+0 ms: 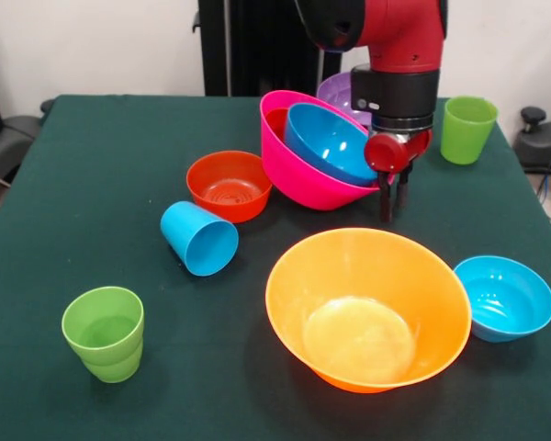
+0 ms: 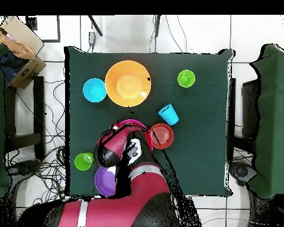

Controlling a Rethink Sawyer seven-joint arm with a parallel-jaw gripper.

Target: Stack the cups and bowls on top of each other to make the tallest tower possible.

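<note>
My gripper [image 1: 391,197] hangs at the right rim of the large pink bowl [image 1: 298,170], and its fingers stand open beside that rim. The pink bowl is tilted, holds a blue bowl [image 1: 331,142], and shows a red-orange bowl [image 1: 275,121] behind it. Together these form the tower. A purple bowl [image 1: 342,90] sits behind my arm. The large orange bowl [image 1: 367,308], a small blue bowl [image 1: 505,297] and a small red-orange bowl [image 1: 228,186] stand alone. A sky blue cup [image 1: 199,239] lies on its side. Green cups stand front left [image 1: 104,333] and back right [image 1: 468,129].
The green table [image 1: 101,184] carries everything. In the overhead view my arm [image 2: 138,177] covers the gripper and most of the pink bowl [image 2: 131,123]. The orange bowl [image 2: 128,83] and small blue bowl [image 2: 94,90] sit on the far side. A cardboard box [image 2: 20,41] stands off the table.
</note>
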